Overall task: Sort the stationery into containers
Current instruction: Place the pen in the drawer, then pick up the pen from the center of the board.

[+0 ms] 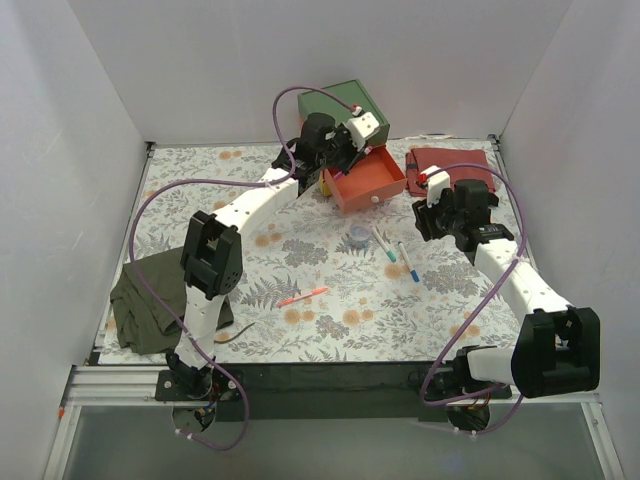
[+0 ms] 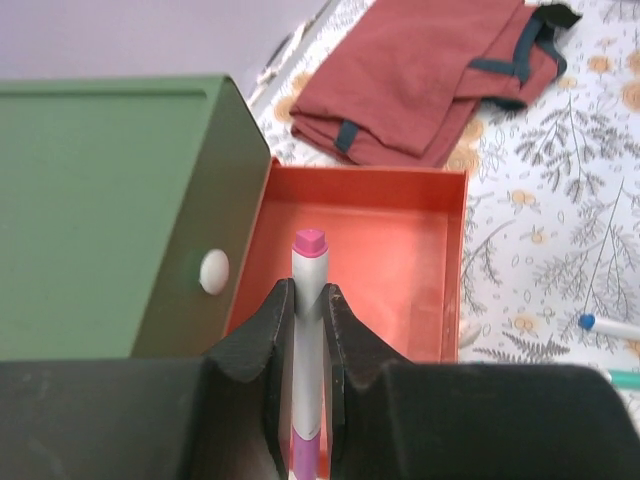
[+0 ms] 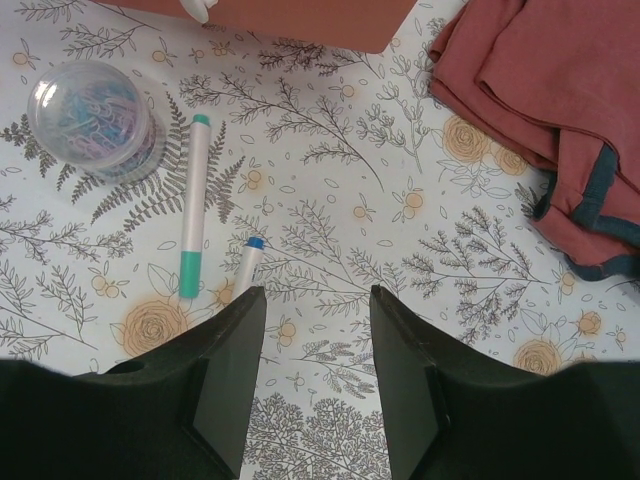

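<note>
My left gripper [image 2: 308,295] is shut on a white marker with a pink tip [image 2: 310,250] and holds it over the open salmon-red drawer [image 2: 400,250] of the green-topped box [image 2: 100,210]. In the top view the left gripper [image 1: 335,168] is at the drawer [image 1: 372,182]. My right gripper [image 3: 315,292] is open and empty above the table. A white marker with a blue tip [image 3: 247,262] lies by its left finger, with a teal-tipped marker [image 3: 192,205] and a small round clear jar of paper clips [image 3: 95,120] further left. An orange-red pen [image 1: 303,296] lies mid-table.
A folded red cloth [image 1: 445,160] lies right of the drawer, close to the right arm. An olive-green cloth [image 1: 155,300] lies at the front left by the left arm's base. White walls enclose the floral table on three sides.
</note>
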